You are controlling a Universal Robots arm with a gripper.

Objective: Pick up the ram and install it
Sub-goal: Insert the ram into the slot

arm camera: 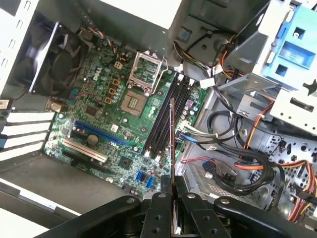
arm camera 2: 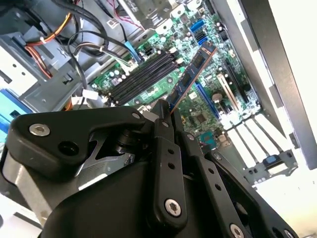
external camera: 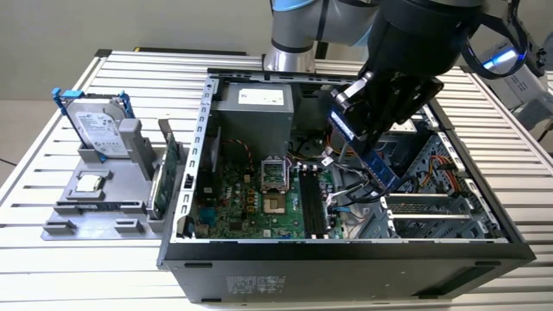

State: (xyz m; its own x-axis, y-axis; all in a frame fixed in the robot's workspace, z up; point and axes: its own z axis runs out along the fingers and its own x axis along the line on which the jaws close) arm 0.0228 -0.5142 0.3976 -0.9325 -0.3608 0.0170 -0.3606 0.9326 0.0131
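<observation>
Black-fingered and closed, my gripper [arm camera: 172,192] pinches the long, thin dark ram stick [arm camera: 172,134] near its middle, holding it on edge over the black memory slots [arm camera: 163,114] of the green motherboard [arm camera: 99,129]. Pickup looks done; I judge this the install approach, which calls for the stick's edge lined along one slot. The open dark computer case [external camera: 346,272] holds that board and loose cables [arm camera: 223,124]. On the slatted counter [external camera: 52,278], a grey tray [external camera: 87,223] carries a blue-framed silver hard drive [external camera: 95,126].

The ram [arm camera 2: 193,74], a thin chip-lined stick, hangs tilted above the memory slots [arm camera 2: 141,77]. Its middle is clamped.
</observation>
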